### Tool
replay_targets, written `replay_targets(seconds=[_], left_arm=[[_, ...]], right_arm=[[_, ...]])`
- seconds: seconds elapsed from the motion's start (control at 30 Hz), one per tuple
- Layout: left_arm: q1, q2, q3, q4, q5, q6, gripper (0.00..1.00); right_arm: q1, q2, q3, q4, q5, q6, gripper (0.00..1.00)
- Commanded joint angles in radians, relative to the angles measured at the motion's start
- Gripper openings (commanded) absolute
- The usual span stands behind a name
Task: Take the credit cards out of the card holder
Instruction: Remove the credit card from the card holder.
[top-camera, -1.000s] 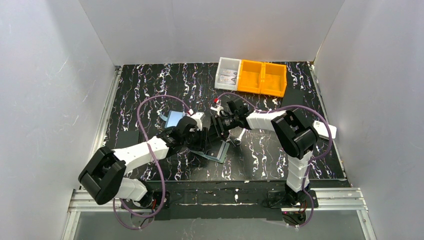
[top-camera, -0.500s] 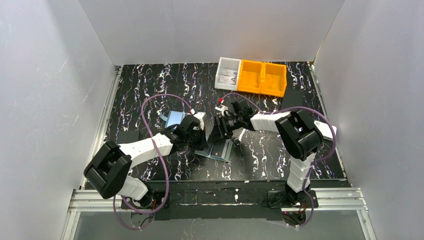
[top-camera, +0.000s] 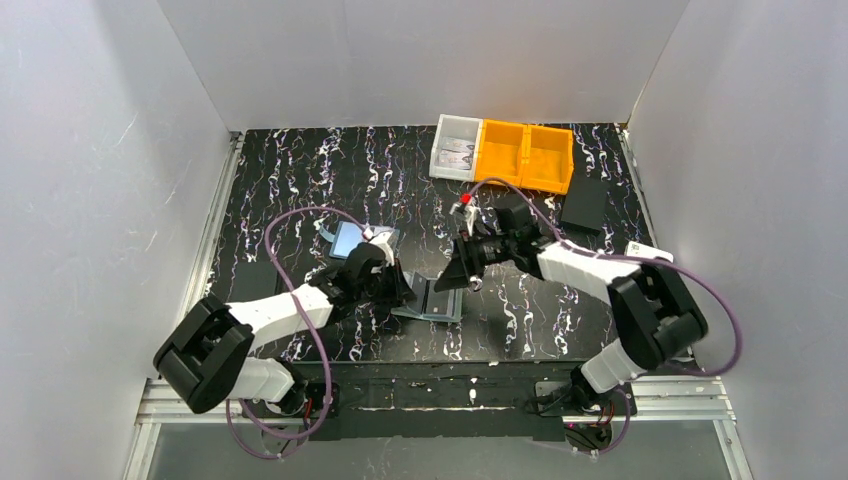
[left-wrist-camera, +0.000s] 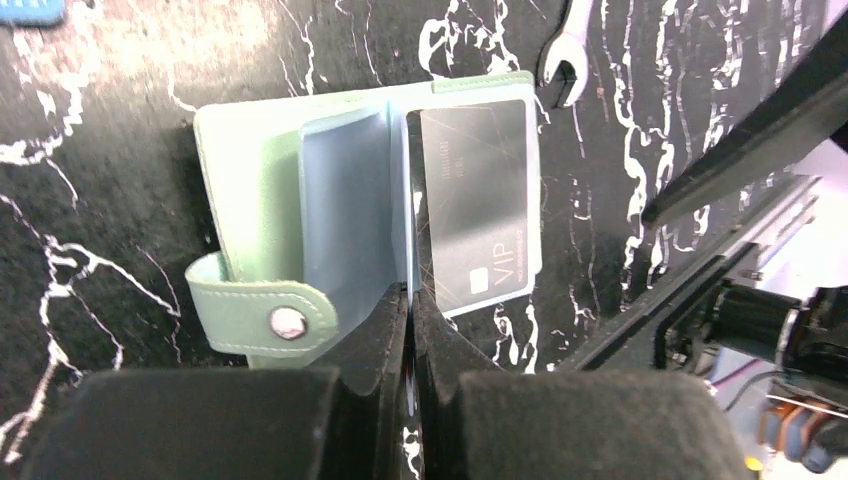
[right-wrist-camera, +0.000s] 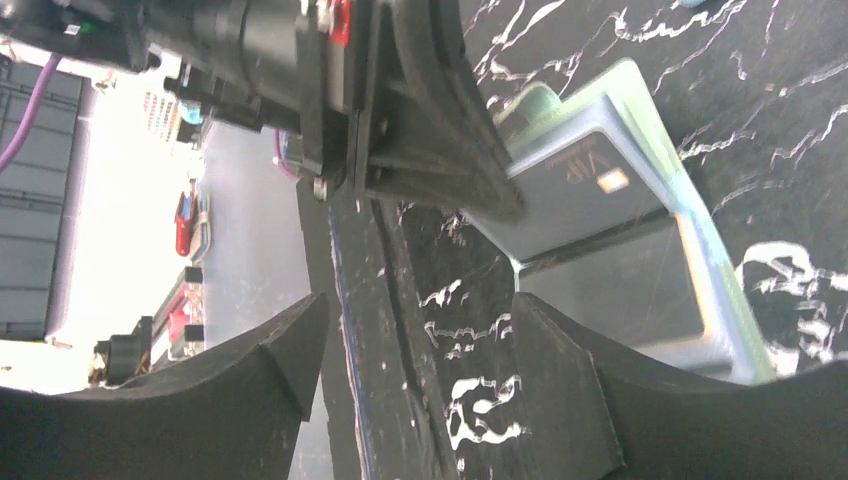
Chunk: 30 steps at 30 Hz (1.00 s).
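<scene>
Marbled tabletop (top-camera: 300, 170): card holder (left-wrist-camera: 260, 170) lies open, spine toward left tool (left-wrist-camera: 408, 295) clamping it; right tool (right-wrist-camera: 420, 310) spread, empty.

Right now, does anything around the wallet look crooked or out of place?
The black card looks slightly tilted in the card holder, askew against the clear sleeve beside it. A small wrench lies just beyond the holder, a stray tool close to the work. Nothing looks spilled or damaged.

Open card holder (left-wrist-camera: 255, 190), black credit card (left-wrist-camera: 478, 205) inside
</scene>
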<state>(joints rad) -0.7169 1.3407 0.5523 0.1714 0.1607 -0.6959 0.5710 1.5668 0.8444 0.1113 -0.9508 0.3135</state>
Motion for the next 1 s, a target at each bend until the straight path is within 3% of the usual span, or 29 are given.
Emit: replay_targets(seconds=[0.0,0.33,0.97], left_arm=[[0.003,-0.108,-0.102,0.204,0.047,-0.145,0.00],[-0.010,-0.251,-0.268,0.503,0.030,-0.282,0.00],[-0.016,-0.167,-0.351,0.890,0.018,-0.366,0.00]], right_arm=[[-0.020,-0.147,-0.138,0.197,-0.049,0.047,0.74],[-0.062,-0.199,-0.224,0.369,0.010,0.277,0.66],[-0.062,-0.092,-0.265,0.556,0.000,0.486,0.62]])
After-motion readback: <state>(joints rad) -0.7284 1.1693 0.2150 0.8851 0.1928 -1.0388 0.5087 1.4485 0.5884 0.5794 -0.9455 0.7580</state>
